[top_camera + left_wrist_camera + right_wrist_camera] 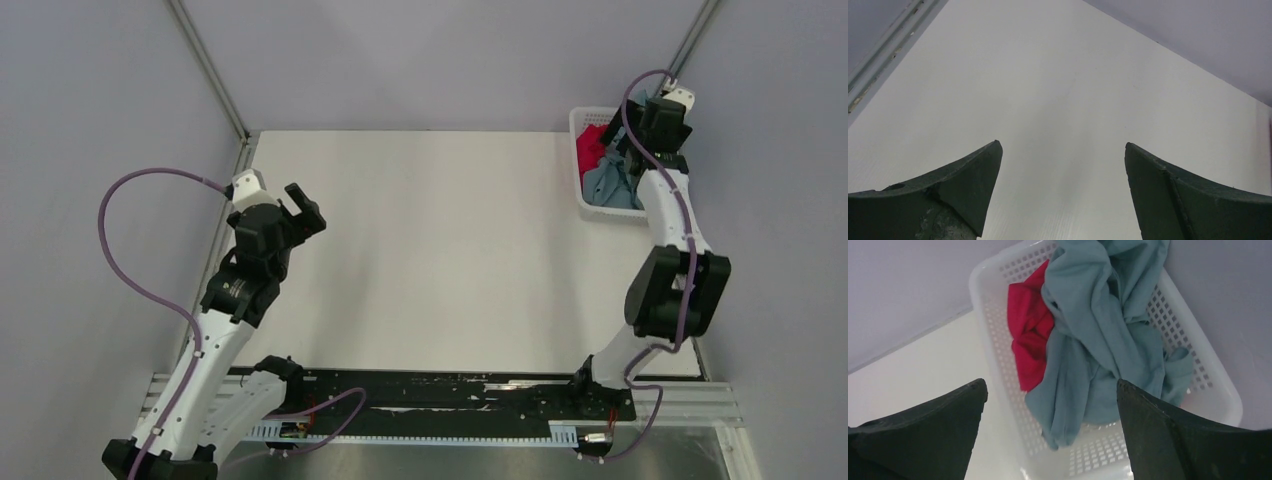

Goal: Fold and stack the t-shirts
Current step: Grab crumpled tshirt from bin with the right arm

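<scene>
Fully spread right gripper point(1050, 385) hangs empty over basket point(993, 325) at far right corner of table point(420, 250). Inside: crumpled blue shirt point(1098, 330) partly covering red shirt point(1028, 335). Fully spread left gripper point(1063, 144) empty above table, left side.

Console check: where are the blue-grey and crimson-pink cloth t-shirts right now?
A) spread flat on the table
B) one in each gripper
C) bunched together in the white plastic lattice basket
C: the blue-grey t-shirt lies bunched against the crimson-pink t-shirt inside the white plastic lattice basket, with the right gripper open above them.
</scene>
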Robot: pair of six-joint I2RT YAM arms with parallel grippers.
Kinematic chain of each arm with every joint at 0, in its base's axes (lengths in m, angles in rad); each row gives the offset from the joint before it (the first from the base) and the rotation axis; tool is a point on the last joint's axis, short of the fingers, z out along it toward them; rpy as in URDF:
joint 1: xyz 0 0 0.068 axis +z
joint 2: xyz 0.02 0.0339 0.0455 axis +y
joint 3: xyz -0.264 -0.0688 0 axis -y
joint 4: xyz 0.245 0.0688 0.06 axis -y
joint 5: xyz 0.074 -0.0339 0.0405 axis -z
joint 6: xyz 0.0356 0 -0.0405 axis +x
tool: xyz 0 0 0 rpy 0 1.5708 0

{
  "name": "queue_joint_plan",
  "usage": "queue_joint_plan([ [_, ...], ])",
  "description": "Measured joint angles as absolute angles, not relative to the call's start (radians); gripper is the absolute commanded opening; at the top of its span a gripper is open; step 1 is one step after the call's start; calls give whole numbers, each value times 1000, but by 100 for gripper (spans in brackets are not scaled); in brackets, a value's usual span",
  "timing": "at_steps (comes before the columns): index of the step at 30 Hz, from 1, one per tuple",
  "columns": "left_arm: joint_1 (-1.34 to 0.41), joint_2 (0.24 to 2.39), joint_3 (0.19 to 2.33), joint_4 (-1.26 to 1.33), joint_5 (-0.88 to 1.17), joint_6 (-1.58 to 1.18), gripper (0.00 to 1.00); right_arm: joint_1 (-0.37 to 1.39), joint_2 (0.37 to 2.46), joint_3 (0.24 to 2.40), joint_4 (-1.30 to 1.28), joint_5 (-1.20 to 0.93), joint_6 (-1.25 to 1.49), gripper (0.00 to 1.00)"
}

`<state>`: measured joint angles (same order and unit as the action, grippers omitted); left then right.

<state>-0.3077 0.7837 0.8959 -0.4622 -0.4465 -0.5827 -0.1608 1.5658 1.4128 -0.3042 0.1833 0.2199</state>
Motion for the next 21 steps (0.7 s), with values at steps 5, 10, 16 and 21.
queue_joint_plan([
  [5, -304, 793, 867, -414, -459, -585, 100, -239, 1953, 1710, -291, 170, 198, 99],
  [10, -298, 813, 858, -381, -474, -583, 100, -263, 2268, 1948, -297, 185, 170, 51],
  [16, -289, 835, 858, -361, -481, -581, 100, -264, 2407, 2078, -332, 200, 156, 0],
  [21, -286, 840, 858, -353, -476, -581, 100, -265, 2384, 2149, -352, 168, 153, 0],
])
